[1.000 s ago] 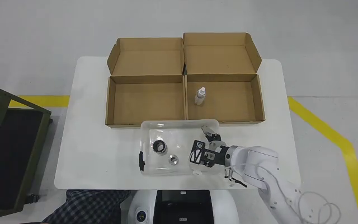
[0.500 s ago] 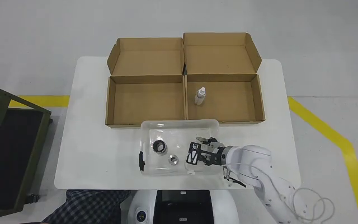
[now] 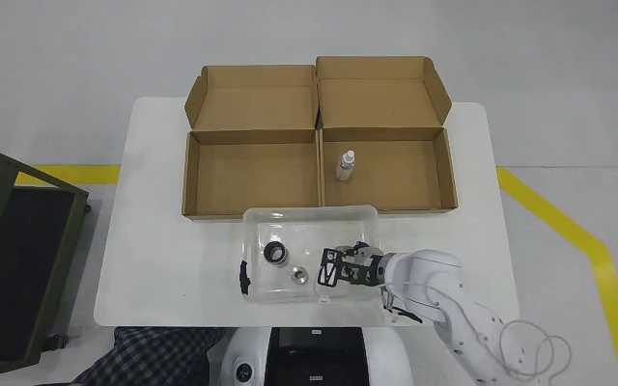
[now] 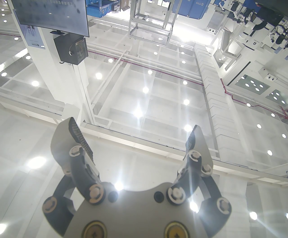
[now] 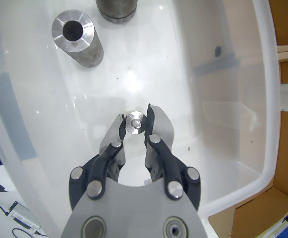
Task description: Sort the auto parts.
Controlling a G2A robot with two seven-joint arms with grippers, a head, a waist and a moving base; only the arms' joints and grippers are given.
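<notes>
R end effector (image 5: 135, 121) is inside the clear bin (image 5: 258, 108), low over its floor. Fingers are clamped on a small round metal stud (image 5: 135, 126), pads touching both sides. Can't tell if the stud is off the floor. Same bin, apart from the stud: a steel sleeve (image 5: 76, 42), upright w/ bore up, and a dark ring (image 5: 117, 10) just beside it. Top view: the bin sits near the bench (image 3: 154, 241) front edge, w/ two open cardboard boxes right behind it. R box (image 3: 406, 179) holds an upright white bottle (image 3: 345, 165); L box (image 3: 253, 179) is next to it. L end effector (image 4: 133, 126) points at the ceiling, fingers wide apart.
</notes>
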